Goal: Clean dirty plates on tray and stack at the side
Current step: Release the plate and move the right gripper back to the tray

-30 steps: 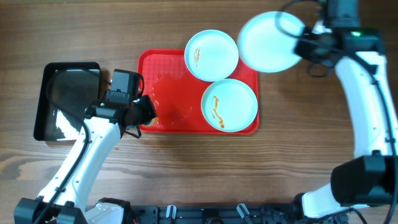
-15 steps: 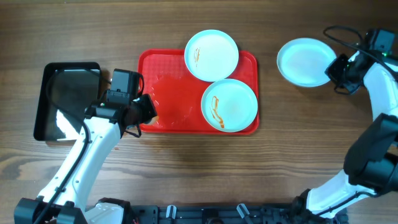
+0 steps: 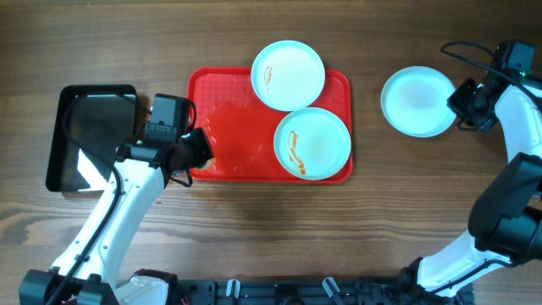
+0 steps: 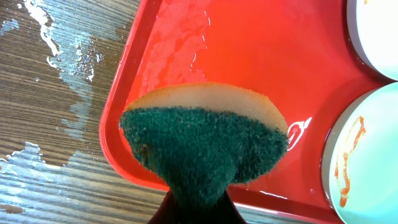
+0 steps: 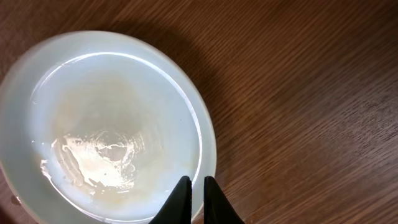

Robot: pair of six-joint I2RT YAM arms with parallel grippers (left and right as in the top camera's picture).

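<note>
Tray [image 3: 229,93] lengthwise left-right; face-up plate [image 3: 417,102] pinched by right hand [image 5: 196,183]; sponge [image 4: 205,143] by left hand [image 3: 201,152]

Red tray [image 3: 229,102]; orange-streaked, perhaps bluish plates [image 3: 322,148]; green sponge [image 4: 205,146].

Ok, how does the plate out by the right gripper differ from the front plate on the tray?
The side plate is off the red tray, over bare wood; the front plate sits on the tray. The side plate shows no sauce, only a wet sheen; the front plate carries an orange-brown smear. The right gripper pinches the side plate's rim; no gripper touches the front plate. Both are round, pale and alike in size.
</note>
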